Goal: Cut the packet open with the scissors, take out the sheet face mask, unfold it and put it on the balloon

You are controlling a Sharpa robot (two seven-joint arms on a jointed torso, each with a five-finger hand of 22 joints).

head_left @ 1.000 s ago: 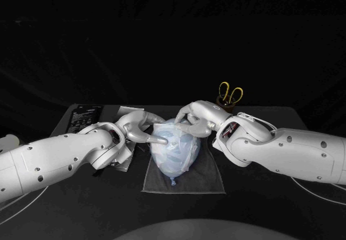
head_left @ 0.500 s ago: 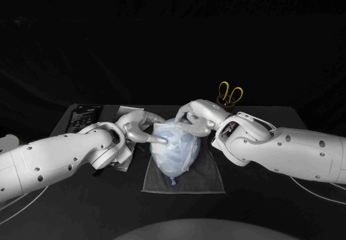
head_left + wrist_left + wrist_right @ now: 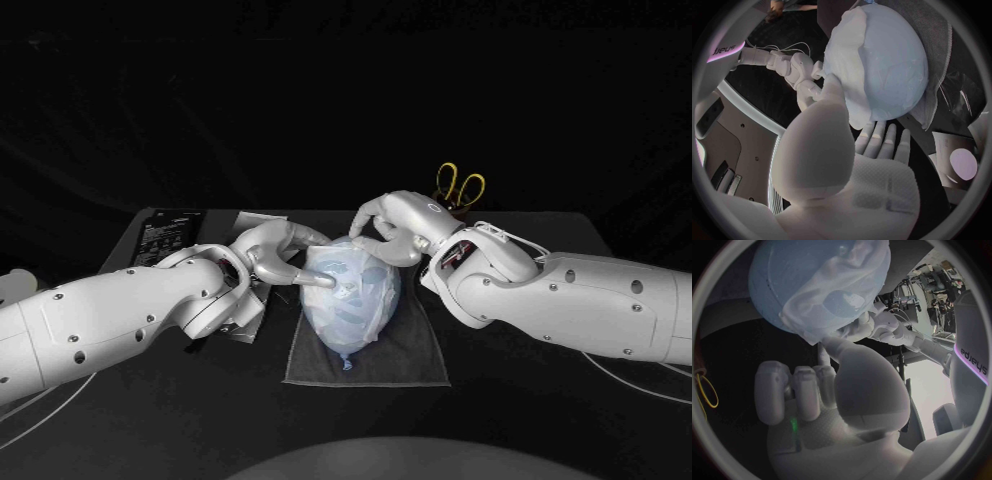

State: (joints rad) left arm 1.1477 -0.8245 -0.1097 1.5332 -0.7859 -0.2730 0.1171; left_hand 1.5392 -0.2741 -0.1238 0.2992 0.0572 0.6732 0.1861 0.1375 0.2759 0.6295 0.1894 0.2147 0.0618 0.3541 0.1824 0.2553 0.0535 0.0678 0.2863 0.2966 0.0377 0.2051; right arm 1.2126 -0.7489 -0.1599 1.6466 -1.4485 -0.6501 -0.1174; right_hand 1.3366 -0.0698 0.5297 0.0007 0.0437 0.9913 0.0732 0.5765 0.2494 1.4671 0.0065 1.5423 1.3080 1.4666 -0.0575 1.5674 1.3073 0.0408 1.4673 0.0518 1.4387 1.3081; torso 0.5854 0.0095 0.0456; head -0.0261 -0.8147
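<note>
A pale blue balloon lies on a grey cloth at the table's middle, its knot toward me. The white sheet face mask is draped over most of its top. My left hand is at the balloon's left side, thumb pressing the mask, other fingers spread farther back. My right hand is at the balloon's far end, most fingers curled. Its thumb and a finger pinch the mask's edge, which is drawn to a point there.
Yellow-handled scissors stand in a holder at the back right, behind my right arm. A dark printed packet and a white sheet lie at the back left, beyond my left arm. The cloth's near end is bare.
My right hand has shifted a little at the balloon's far end, with the mask's edge in its fingertips. My left hand and the balloon have stayed put.
</note>
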